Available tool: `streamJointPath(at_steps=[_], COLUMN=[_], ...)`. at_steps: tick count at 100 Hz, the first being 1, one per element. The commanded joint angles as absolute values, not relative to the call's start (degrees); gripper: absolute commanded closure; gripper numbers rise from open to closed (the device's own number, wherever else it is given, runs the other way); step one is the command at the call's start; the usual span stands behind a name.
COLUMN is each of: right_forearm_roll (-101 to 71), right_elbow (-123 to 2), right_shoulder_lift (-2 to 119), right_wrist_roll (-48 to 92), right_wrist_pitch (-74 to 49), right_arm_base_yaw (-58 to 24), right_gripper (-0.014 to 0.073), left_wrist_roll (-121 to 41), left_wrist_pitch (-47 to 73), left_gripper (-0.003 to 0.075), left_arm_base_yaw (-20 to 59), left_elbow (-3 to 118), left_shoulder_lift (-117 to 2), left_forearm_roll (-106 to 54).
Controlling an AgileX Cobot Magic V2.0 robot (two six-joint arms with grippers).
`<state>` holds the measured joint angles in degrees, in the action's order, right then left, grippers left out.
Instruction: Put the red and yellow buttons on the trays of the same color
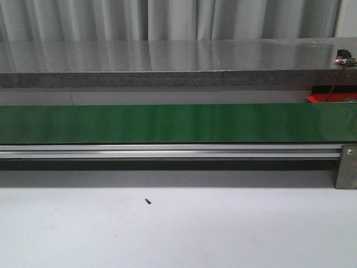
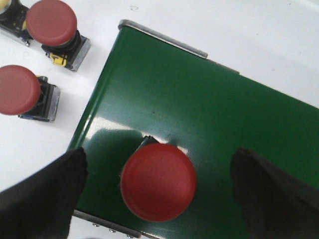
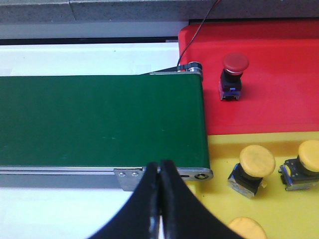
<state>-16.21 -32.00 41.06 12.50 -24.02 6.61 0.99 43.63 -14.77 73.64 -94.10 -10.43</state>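
From my remote station, the left pincer (image 2: 158, 199) is spread wide, one dark finger (image 2: 42, 196) on each side of a red button (image 2: 158, 181) that stands on the green belt (image 2: 199, 114), close to the belt's end and near its edge. The button sits squarely between the fingers without touching either, its round cap facing up at the wrist camera, so I judge a straight closing would catch it. Two more red buttons (image 2: 51, 22) wait on the white counter (image 2: 279, 35) just beyond the belt's end.

The right pincer (image 3: 160, 199) is pressed together and empty, hovering over the belt's other end. Only its view shows the goals: a red tray (image 3: 279, 99) holding one red button (image 3: 234, 74), and a yellow tray (image 3: 219, 164) with yellow buttons (image 3: 256, 162). The front view shows a bare stretch of belt and a sliver of red tray (image 1: 323, 99) at the far right edge, with no arms or buttons.
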Motion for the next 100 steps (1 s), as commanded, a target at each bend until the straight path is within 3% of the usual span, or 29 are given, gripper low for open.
streamJointPath(at_steps=[1,49,100], right_forearm_roll=[-16.9,-16.9,-16.9], right_elbow=[-33.5,-33.5,-33.5], right_shoulder_lift=[40.7,40.7,40.7], right_wrist_roll=[12.8,12.8,12.8], right_wrist_pitch=[-19.9,-19.9,-19.9], right_arm_base_yaw=[6.6,6.6,6.6], right_gripper=[0.0654,0.0654,0.0654], left_wrist_roll=[0.6,0.6,0.4], left_wrist_pitch=[40.3,37.7,38.5], left_gripper=[0.0134,0.0134,0.0134], left_arm_base_yaw=[-15.3,-26.7,-27.4], left_elbow=[75.2,75.2,81.7], left_shoulder_lift=[-90.1,-90.1,-104.3], left_forearm_roll=[-11.5,-11.7,-9.5])
